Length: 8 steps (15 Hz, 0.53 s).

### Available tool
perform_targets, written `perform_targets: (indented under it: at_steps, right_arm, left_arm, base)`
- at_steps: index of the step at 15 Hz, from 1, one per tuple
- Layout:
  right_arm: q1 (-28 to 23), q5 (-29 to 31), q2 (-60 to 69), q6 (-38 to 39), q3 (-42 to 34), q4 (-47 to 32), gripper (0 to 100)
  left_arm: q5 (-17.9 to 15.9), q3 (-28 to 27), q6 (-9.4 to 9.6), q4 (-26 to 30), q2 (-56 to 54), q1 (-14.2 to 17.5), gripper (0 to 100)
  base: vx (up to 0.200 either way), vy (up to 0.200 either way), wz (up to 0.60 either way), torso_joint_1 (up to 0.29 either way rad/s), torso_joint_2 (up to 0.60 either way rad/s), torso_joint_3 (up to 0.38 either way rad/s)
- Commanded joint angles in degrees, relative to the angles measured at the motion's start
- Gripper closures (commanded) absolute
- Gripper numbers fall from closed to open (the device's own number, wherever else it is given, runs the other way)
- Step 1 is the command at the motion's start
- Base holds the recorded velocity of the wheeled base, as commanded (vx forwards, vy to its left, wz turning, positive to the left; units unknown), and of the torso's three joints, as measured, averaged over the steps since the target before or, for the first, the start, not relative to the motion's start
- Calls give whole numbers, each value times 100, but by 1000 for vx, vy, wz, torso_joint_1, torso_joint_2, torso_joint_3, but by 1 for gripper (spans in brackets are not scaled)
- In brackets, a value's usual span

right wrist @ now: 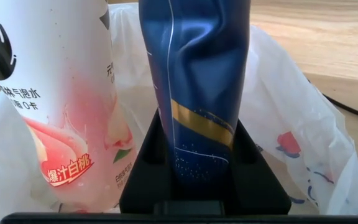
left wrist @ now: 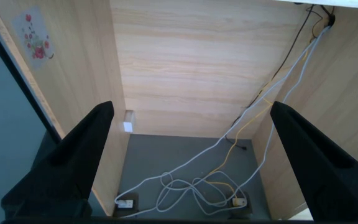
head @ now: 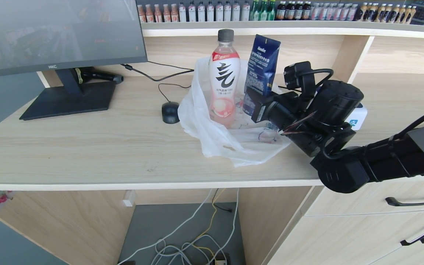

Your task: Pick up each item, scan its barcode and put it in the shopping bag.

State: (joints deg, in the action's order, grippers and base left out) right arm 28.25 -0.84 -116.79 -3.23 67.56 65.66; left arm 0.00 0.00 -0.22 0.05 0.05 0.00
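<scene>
A white plastic shopping bag point(head: 230, 145) lies crumpled open on the wooden counter point(head: 87, 147). A pink drink bottle point(head: 223, 77) with a grey cap stands upright in it. Right beside the bottle stands a blue pouch point(head: 262, 64), and my right gripper point(head: 255, 107) is shut on its lower part, over the bag. The right wrist view has the blue pouch point(right wrist: 197, 93) squeezed between the black fingers point(right wrist: 143, 163), the bottle point(right wrist: 55, 99) close beside it and the bag point(right wrist: 303, 137) behind. My left gripper point(left wrist: 191, 165) hangs open below the counter, facing the desk's knee space.
A monitor point(head: 57, 33) on its stand, a black handheld scanner point(head: 99, 76) and a mouse point(head: 170, 112) occupy the counter's left half. A white box point(head: 357, 118) sits behind my right arm. Bottles line the back shelf point(head: 271, 25). Loose cables point(left wrist: 197, 186) lie on the floor under the counter.
</scene>
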Motion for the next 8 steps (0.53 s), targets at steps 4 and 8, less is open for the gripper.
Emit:
perform_targets:
  at_steps: [4,8]
  right_arm:
    - [-3,-4,7,-2,29,8,0]
    - [-3,-4,112,-2,126,8,0]
  left_arm:
    - [0,0,-4,4,-5,0,0]
    - [0,0,-4,4,-5,0,0]
  base:
    - [0,0,0,0,0,0]
    - [0,0,0,0,0,0]
